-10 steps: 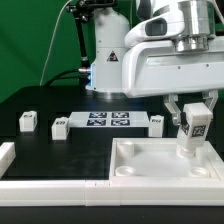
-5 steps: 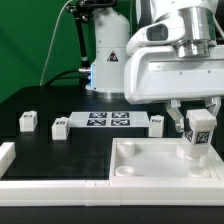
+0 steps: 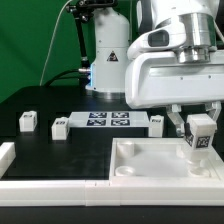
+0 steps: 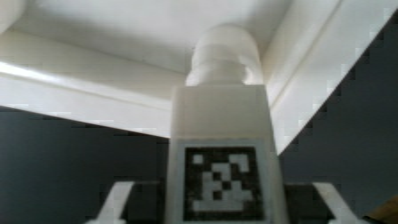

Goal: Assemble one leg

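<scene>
My gripper (image 3: 198, 124) is shut on a leg (image 3: 198, 137), a small white oblong block with a black-and-white tag on its face. I hold it upright over the right part of the large white panel (image 3: 140, 160), its lower end at or just above the panel. In the wrist view the leg (image 4: 222, 130) runs away from the camera to its round tip, with the panel's raised rim (image 4: 107, 90) behind it. My fingertips (image 4: 121, 205) flank the leg's tagged face.
Three more small white legs (image 3: 28, 122) (image 3: 59, 127) (image 3: 156, 123) lie on the black table. The marker board (image 3: 107, 121) lies between them. A white frame edge (image 3: 40, 175) borders the front. The robot base (image 3: 108, 60) stands behind.
My gripper with the leg has shifted a little toward the exterior view's right and slightly tilted; the leg stays over the panel's right part.
</scene>
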`<state>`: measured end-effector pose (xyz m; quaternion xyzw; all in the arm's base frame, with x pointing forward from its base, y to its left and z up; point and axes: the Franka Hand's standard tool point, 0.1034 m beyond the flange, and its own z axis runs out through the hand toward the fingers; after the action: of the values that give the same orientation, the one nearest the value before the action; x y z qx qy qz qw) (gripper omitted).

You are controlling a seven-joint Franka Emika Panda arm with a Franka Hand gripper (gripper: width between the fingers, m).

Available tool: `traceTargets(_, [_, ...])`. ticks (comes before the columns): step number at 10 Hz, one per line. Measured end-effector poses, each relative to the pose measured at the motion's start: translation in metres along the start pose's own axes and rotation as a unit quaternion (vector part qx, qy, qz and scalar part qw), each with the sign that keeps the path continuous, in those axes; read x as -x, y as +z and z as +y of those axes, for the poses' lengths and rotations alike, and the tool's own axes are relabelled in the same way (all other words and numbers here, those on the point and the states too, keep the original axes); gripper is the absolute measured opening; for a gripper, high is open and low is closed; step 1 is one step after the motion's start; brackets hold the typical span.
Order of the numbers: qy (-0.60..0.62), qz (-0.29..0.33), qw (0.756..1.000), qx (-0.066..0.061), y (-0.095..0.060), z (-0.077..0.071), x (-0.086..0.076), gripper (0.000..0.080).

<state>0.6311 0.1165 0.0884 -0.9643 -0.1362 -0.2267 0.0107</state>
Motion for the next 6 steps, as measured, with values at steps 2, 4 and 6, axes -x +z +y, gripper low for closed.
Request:
traceTargets(2, [-0.005, 0.008, 1.0, 0.001, 0.01, -0.006, 0.001, 0.0291])
traceTargets(4, [-0.006, 0.006, 1.0, 0.001, 0.013, -0.006, 0.004, 0.0291])
traceTargets(6, [-0.006, 0.019, 1.0, 0.004, 0.013, -0.005, 0.003, 0.0291])
